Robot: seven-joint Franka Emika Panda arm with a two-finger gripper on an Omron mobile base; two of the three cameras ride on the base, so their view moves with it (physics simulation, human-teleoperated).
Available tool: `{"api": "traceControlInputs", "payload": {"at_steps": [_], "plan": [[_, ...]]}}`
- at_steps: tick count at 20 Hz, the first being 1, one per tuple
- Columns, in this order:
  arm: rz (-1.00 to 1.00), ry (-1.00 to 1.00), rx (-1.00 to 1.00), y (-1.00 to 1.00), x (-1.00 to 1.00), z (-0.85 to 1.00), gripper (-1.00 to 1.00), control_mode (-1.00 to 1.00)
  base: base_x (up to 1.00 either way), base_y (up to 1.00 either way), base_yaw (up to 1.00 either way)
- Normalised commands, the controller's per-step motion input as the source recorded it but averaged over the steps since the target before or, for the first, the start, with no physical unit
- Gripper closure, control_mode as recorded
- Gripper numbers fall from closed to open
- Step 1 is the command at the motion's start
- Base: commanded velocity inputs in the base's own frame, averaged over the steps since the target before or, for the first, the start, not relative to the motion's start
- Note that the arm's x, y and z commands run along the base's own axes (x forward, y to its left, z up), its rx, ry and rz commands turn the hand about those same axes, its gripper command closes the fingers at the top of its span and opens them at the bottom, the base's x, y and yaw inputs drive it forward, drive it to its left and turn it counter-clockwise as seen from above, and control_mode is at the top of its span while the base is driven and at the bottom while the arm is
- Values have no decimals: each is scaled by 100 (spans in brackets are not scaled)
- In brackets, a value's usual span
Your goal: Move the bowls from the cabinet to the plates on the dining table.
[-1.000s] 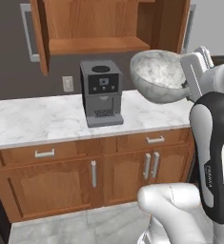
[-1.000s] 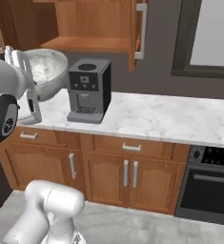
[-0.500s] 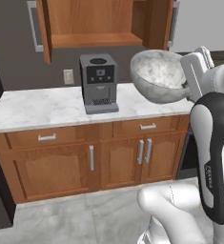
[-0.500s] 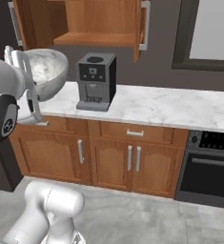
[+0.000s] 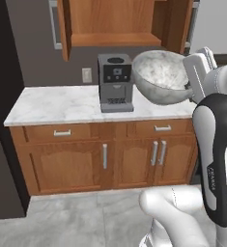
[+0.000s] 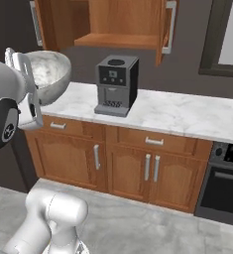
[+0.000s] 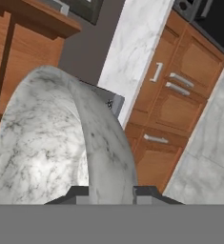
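Base drove back | end effector (image 7: 111,190) clamps marbled bowl (image 5: 161,77) rim

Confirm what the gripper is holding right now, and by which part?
The grey-white marbled round bowl, pinched at its rim by the gripper, one fingertip on either side of the wall.

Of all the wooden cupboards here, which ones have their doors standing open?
The wall cabinet above the coffee machine: its two doors are swung wide, showing its shelf. The low cupboards under the marble counter are all shut.
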Motion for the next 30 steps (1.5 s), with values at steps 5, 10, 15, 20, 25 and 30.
{"api": "traceControlInputs", "payload": {"at_steps": [5, 10, 15, 20, 25, 30], "plan": [[0, 0, 0, 0, 0, 0, 100, 100, 0, 0, 25], [0, 0, 0, 0, 0, 0, 100, 100, 0, 0, 25], [0, 0, 0, 0, 0, 0, 100, 100, 0, 0, 25], [0, 0, 0, 0, 0, 0, 100, 100, 0, 0, 25], [0, 0, 0, 0, 0, 0, 100, 100, 0, 0, 25], [0, 0, 0, 0, 0, 0, 100, 100, 0, 0, 25]]}}
